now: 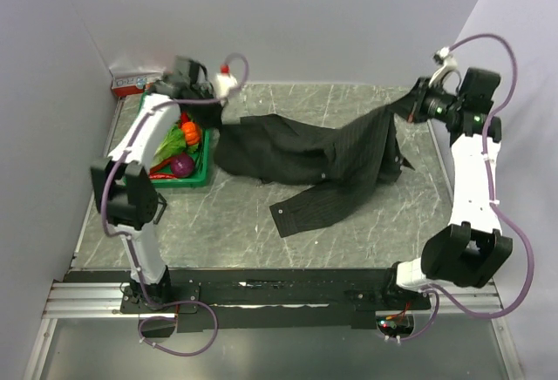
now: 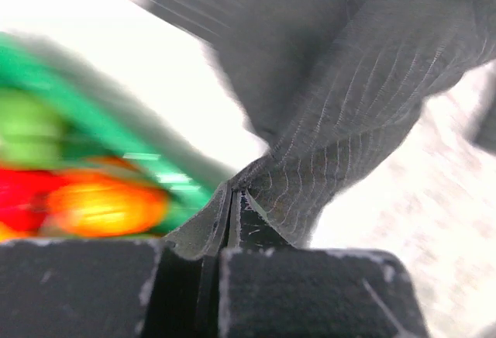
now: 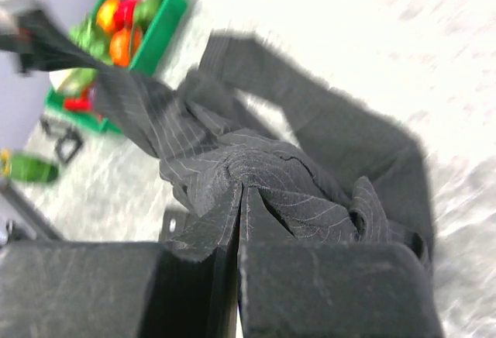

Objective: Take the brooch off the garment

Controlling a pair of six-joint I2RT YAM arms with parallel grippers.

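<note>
Soft, limp garment [image 1: 314,158] lies on the counter [image 1: 227,223], slung between my left claw [image 2: 232,198] and right claw [image 3: 242,191], each clamped on a cloth fold farther back. I cannot see the brooch; I'd pinch that small, rigid piece by its edges.

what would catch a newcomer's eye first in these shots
The dark pinstriped garment sprawls across the middle of the top view, pinched at both ends: the left gripper is shut on its far-left end, the right gripper on its far-right end. The green basket of bright vegetables stands just left of it.
</note>
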